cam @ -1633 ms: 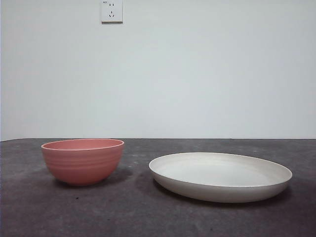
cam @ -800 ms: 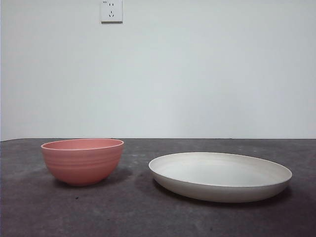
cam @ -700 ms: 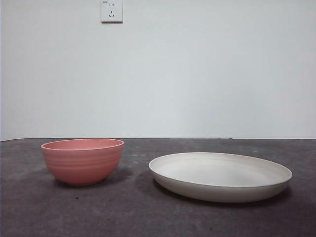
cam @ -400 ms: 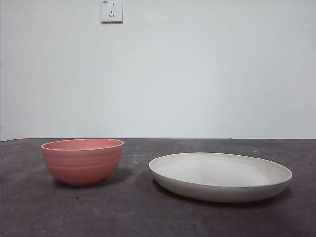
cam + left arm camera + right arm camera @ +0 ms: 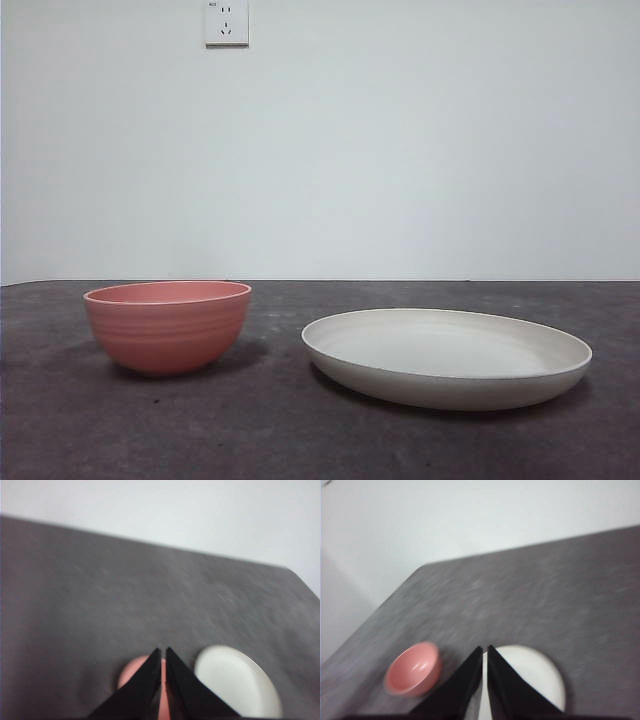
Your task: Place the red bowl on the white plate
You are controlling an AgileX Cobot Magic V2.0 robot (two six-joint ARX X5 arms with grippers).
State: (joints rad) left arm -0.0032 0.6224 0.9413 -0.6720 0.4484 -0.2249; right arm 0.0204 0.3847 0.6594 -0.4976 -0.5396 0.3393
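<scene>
The red bowl (image 5: 167,325) stands upright and empty on the dark table, at the left in the front view. The white plate (image 5: 446,357) lies empty to its right, a small gap between them. Neither arm shows in the front view. My left gripper (image 5: 163,652) is shut and empty, high above the red bowl (image 5: 131,671), with the white plate (image 5: 239,687) beside it. My right gripper (image 5: 485,650) is shut and empty, high above the white plate (image 5: 535,677), with the red bowl (image 5: 414,668) off to the side.
The grey table (image 5: 250,430) runs back to a white wall with a power socket (image 5: 226,22) high up. The table's edges and a corner show in both wrist views.
</scene>
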